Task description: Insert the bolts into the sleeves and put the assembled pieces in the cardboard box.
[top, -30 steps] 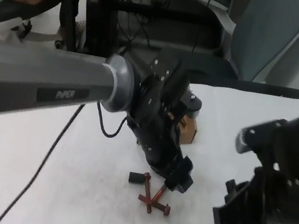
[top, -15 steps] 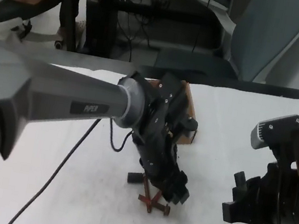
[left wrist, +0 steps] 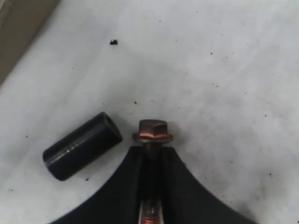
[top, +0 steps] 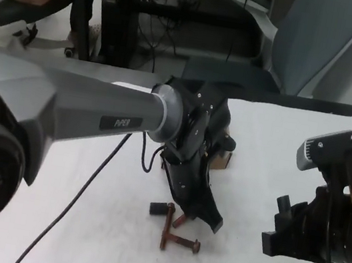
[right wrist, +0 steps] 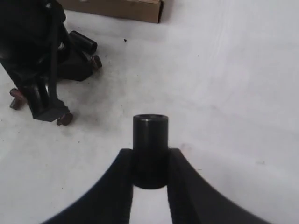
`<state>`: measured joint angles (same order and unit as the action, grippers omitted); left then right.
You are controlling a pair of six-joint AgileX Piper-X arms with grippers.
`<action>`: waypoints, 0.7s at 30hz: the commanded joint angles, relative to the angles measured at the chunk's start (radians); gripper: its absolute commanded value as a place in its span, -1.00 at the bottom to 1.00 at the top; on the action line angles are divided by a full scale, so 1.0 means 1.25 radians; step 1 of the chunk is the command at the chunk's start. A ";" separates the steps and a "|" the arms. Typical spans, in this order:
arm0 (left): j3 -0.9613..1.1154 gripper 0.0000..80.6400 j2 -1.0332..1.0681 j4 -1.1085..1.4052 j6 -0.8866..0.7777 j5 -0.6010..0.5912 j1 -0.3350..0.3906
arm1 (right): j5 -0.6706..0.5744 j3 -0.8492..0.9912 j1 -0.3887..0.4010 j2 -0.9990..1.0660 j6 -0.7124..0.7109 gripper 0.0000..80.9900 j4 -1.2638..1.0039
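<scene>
My left gripper (left wrist: 152, 151) is shut on a copper bolt (left wrist: 153, 132), whose hex head sticks out past the fingertips just above the white table. A loose black sleeve (left wrist: 81, 145) lies on its side right beside that head. In the high view the left gripper (top: 192, 216) hangs over the table's middle with the bolt (top: 179, 220), next to the sleeve (top: 162, 208). Two more bolts lie flat nearer the front. My right gripper (right wrist: 150, 156) is shut on another black sleeve (right wrist: 150, 140), held upright well to the right. The cardboard box (top: 222, 158) sits behind the left gripper.
A black cable (top: 77, 196) runs across the table's left part. The table's far edge (top: 314, 111) borders a chair and a dark stand. The right arm (top: 330, 218) fills the front right corner. White tabletop (top: 255, 185) lies between the two grippers.
The left gripper has swung in over the three crossed bolts and taken hold of one. The other two bolts still lie on the table. The right arm drew a little to the right.
</scene>
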<state>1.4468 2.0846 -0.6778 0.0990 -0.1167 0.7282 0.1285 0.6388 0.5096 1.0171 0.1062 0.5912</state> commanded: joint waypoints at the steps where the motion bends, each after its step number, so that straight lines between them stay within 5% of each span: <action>1: -0.002 -0.96 0.023 -0.018 -0.010 -0.009 0.015 | 0.000 0.001 -0.004 -0.007 0.005 -1.00 -0.010; 13: -0.042 -0.96 -0.185 0.058 0.028 -0.310 -0.016 | -0.018 -0.081 0.003 -0.136 0.040 -1.00 -0.052; 21: -0.355 -0.96 -0.528 0.417 -0.079 -0.370 -0.056 | -0.045 -0.218 0.102 -0.309 0.059 -1.00 -0.225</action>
<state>1.1162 1.5308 -0.3254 0.0624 -0.5586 0.6631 0.0983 0.4027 0.5965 0.6734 0.1673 0.4059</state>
